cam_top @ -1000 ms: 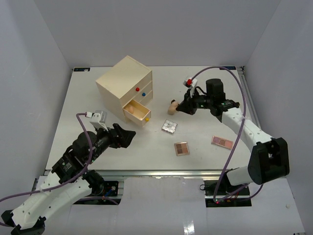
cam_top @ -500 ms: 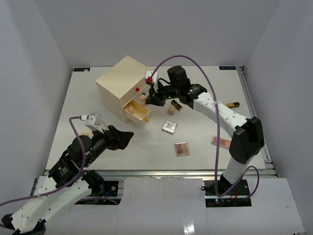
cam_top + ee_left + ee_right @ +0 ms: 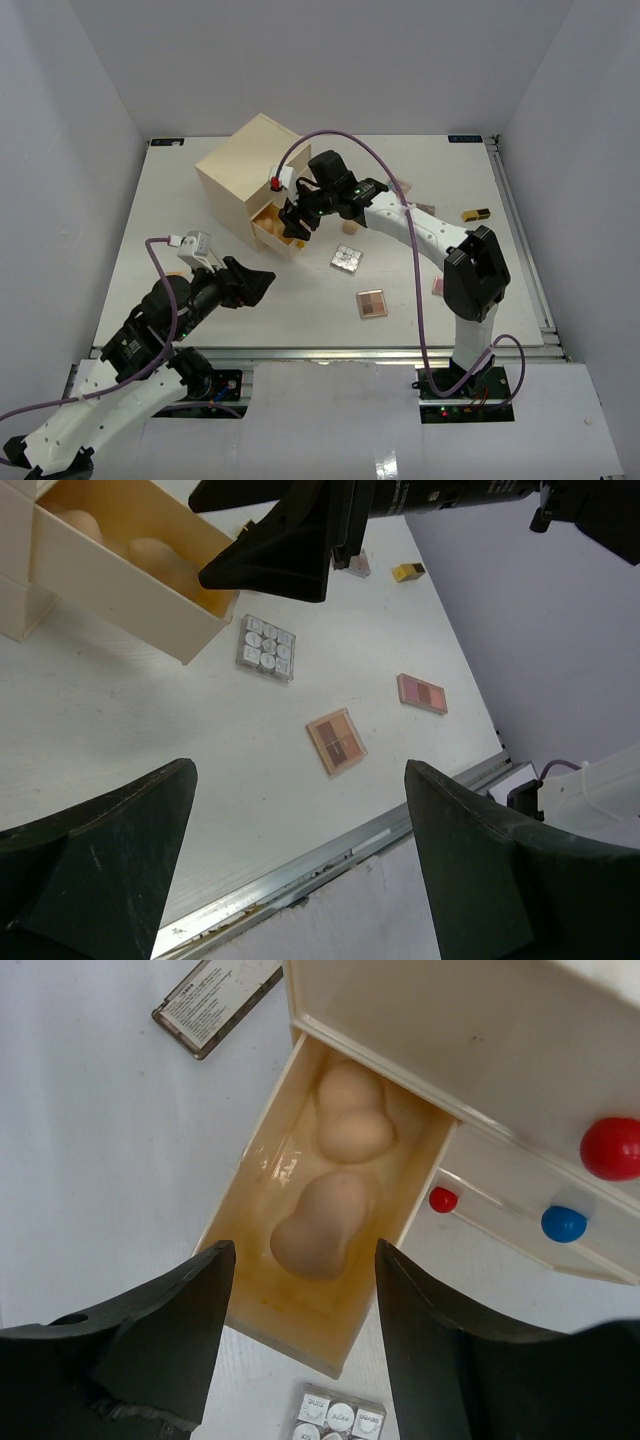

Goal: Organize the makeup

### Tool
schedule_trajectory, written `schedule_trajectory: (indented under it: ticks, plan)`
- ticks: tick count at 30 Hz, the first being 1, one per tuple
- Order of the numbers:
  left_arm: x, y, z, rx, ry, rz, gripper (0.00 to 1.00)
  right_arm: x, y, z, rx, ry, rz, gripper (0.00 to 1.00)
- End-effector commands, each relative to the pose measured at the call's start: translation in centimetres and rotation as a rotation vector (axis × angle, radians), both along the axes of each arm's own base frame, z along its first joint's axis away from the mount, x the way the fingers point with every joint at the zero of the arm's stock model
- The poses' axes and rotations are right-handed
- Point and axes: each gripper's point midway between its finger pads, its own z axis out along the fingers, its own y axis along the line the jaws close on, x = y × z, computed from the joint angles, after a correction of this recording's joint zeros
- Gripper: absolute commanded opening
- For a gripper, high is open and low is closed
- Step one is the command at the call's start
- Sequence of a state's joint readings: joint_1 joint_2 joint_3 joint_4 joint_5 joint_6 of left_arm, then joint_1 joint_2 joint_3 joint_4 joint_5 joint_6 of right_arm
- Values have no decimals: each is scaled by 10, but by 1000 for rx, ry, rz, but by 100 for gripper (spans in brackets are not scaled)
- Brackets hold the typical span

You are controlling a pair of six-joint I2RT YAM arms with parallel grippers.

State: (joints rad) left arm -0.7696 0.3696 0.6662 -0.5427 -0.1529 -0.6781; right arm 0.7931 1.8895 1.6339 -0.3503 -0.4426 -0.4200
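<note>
The cream chest (image 3: 255, 170) has its bottom drawer (image 3: 270, 230) pulled out. Two peach sponges (image 3: 318, 1228) (image 3: 352, 1120) lie loose inside it. My right gripper (image 3: 300, 1260) hangs open just above the nearer sponge, holding nothing; it is over the drawer (image 3: 293, 222) in the top view. Another sponge (image 3: 349, 228) stands on the table right of the drawer. A silver palette (image 3: 346, 259), a brown palette (image 3: 372, 303) and a black-gold lipstick (image 3: 476, 214) lie on the table. A pink palette (image 3: 422, 693) lies to the right. My left gripper (image 3: 262, 283) is open and empty, off the table at the near left.
The chest's upper drawers are closed, with red (image 3: 610, 1148) and blue (image 3: 563, 1223) knobs. A flat dark case (image 3: 215, 1000) lies on the table beside the drawer. The right arm (image 3: 420, 225) stretches across the middle of the table. The metal front edge (image 3: 330, 855) is near my left gripper.
My right arm has swung left from the sponge on the table to over the open drawer. Its jaws have opened, and a sponge lies under them. The left arm barely moved.
</note>
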Motion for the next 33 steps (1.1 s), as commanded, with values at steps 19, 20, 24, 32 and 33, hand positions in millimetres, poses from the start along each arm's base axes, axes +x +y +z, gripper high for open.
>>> schedule_trajectory:
  ticks: [19,20,24,32,33]
  plan:
    - [111,-204,-5,310,48,-356,44,-5,-278,46,483,230,-432,63]
    - [121,-213,-8,320,52,-347,45,-2,-286,48,488,221,-454,63]
    - [179,-228,-65,537,98,-274,50,2,-301,46,477,198,-470,63]
    - [256,-237,-134,683,180,-176,52,6,-304,29,448,236,-473,63]
    - [261,-234,-139,700,187,-164,52,6,-304,28,447,239,-472,63]
